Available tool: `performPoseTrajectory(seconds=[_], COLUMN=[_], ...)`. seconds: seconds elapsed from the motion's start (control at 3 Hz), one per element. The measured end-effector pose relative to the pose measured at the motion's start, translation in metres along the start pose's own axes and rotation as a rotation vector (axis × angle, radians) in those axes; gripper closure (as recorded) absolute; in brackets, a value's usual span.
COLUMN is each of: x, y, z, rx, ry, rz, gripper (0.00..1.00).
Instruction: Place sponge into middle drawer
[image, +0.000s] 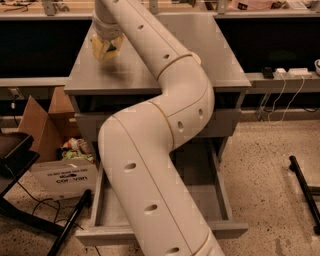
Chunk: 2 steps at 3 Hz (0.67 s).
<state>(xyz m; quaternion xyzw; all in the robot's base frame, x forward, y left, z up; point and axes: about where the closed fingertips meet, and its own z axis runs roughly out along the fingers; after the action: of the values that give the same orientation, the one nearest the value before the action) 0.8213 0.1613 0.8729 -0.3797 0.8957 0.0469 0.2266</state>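
My gripper hangs at the top left, above the left part of the grey cabinet top. It is shut on the sponge and holds it a little above the surface. The middle drawer stands pulled out at the bottom of the cabinet, open upward. My arm crosses in front of it and hides much of its inside and its handle. A closed grey drawer front sits above it.
The cream bowl on the cabinet top is almost hidden behind my arm. An open cardboard box with clutter stands on the floor at left, next to a black chair. A black bar lies on the floor at right.
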Motion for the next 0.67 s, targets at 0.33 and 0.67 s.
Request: performPoseTrajectory(seconds=[0.33,0.67], x=[0.026,0.054], y=[-0.026,-0.054], z=[-0.068,-0.138], rx=[0.034,0.038], ry=[-0.009,-0.127], rz=[0.020,0.107], gripper=[1.00,1.00])
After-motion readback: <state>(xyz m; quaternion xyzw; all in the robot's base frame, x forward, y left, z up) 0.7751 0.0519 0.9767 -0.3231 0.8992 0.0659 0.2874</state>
